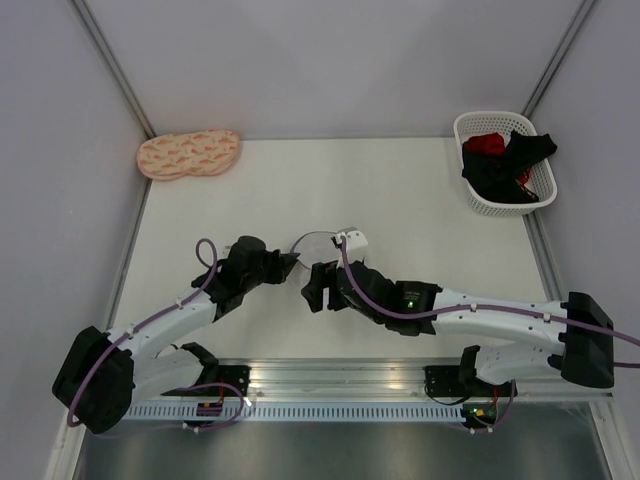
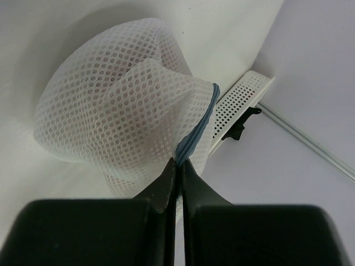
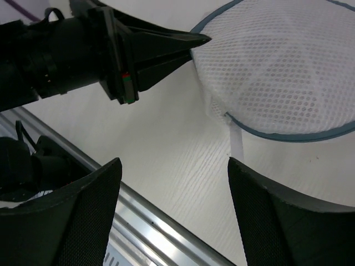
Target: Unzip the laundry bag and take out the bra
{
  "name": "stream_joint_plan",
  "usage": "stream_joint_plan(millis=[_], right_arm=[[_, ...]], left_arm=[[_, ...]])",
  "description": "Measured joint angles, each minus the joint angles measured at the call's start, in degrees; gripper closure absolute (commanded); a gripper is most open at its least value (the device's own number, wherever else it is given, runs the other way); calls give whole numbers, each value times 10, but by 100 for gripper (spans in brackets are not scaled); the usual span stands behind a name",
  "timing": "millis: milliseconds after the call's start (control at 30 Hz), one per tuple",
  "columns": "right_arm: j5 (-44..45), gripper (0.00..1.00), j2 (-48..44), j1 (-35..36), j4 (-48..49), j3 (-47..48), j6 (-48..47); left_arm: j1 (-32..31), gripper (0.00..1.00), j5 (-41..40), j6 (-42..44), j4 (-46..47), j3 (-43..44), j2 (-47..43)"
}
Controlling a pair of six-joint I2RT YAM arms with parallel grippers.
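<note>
Top view: small round white mesh laundry bag point(image 1: 318, 243) with a grey-blue zipper rim lies mid-tabletop point(image 1: 400, 190), just ahead of both arms. Left pincer point(image 1: 293, 262) is at the bag's near-left edge. Right pincer point(image 1: 312, 290) sits just beside it, nearer the bases, off the bag. White lattice plastic basket point(image 1: 478, 203) at the far right corner holds black and red garments point(image 1: 505, 160). Peach two-lobed pad point(image 1: 188, 153) with orange prints lies at the far left, well apart.

Left wrist: left pincer point(image 2: 179, 163) is closed, tips pinching the zipper rim of the laundry bag point(image 2: 111, 105). The mesh is bunched and lifted into folds above the tips. A faint pinkish tint shows through the mesh, but the contents can't be made out.

Right wrist: right pincer point(image 3: 175, 166) has its fingers point(image 3: 83, 216) spread wide over bare tabletop point(image 3: 166, 133), gripping nothing. Laundry bag point(image 3: 288, 72) sits puffed up beyond them, not touching. Left pincer point(image 3: 202, 39) tips meet at the bag's rim. Metal rail point(image 3: 138, 221) runs along the near edge.
</note>
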Motion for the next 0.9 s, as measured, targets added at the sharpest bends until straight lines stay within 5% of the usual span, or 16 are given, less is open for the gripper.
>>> stream_joint_plan(millis=[900], right_arm=[[74,25,66,29,137,-68,82]], left_arm=[[0,98,-2,-6,-1,-2,-13]])
